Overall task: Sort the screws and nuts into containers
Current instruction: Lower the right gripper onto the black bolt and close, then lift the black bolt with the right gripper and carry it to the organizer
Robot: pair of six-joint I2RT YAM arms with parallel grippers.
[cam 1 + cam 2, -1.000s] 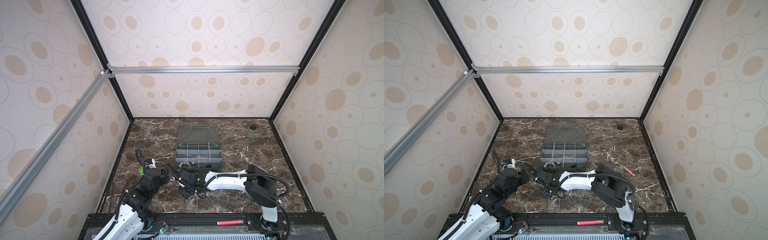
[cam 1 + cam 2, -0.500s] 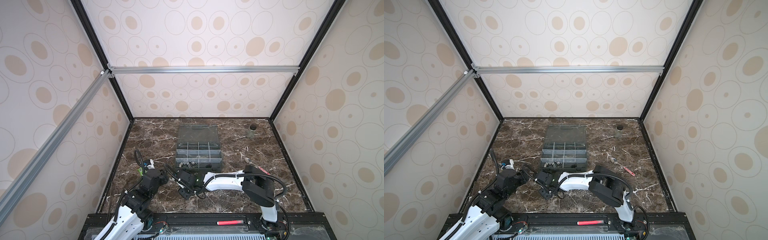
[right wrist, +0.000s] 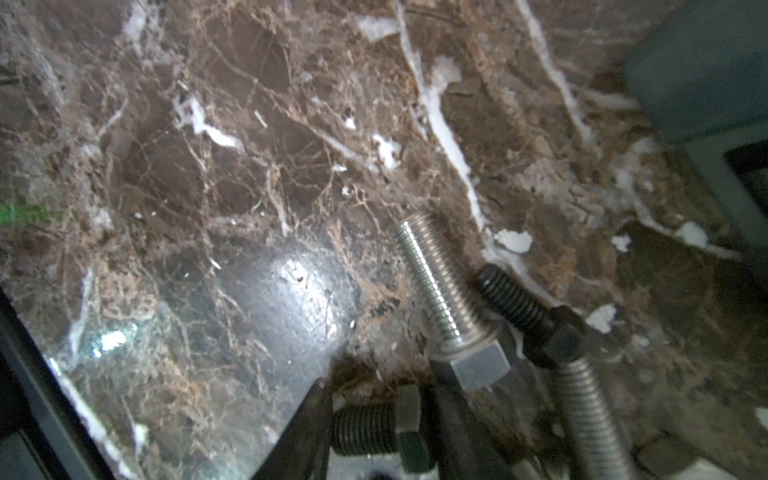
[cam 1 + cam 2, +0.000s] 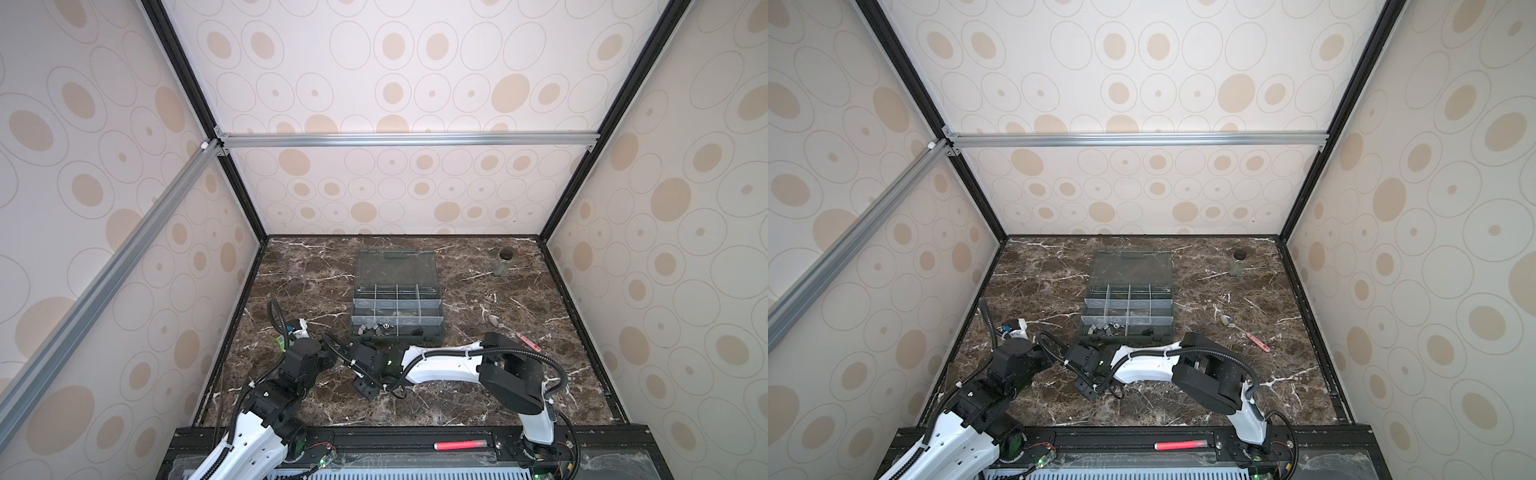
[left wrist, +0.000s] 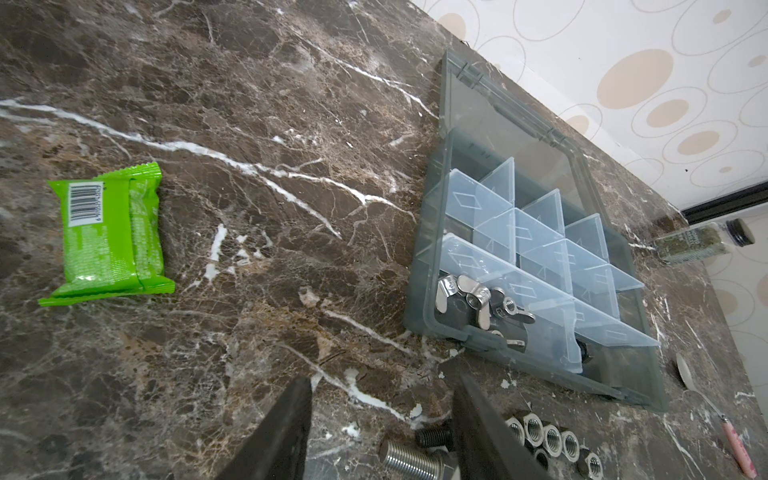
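From above, the grey organizer box (image 4: 440, 322) is sitting mid-table on the marble (image 4: 291, 270). Its lid (image 4: 395, 266) is flopped open toward 12 o'clock, so all the containers (image 4: 1128, 307) are reachable. A glass jar (image 4: 503, 264) is standing at 1 o'clock from the box and a pink-handled spoon (image 4: 1244, 332) is lying at 4 o'clock. Both arms are crowding the spot at 6 to 7 o'clock. The right arm (image 4: 440, 363) is reaching across the middle with the left arm (image 4: 1013, 365) beside it, and they're hiding the loose hardware from up here.

Left wrist cam: the left gripper (image 5: 382, 428) is hovering low with its fingers spread wide and nothing between them, probably waiting its turn. Wing nuts (image 5: 478, 295) are already lying in the box's corner compartment nearest it. Hex nuts (image 5: 548, 440) are sitting bunched just outside the box. A green snack packet (image 5: 110, 232) is lying well apart.

Right wrist cam: the right gripper (image 3: 378, 399) is pinching a short dark screw (image 3: 363, 428) end to end, fingers narrow, tip on one and head on the other. I'm guessing lengthwise because the neighbours crowd its sides. A long silver screw (image 3: 440, 291) and a black screw (image 3: 523, 307) are lying right beside it. Can't tell if it's off the table.
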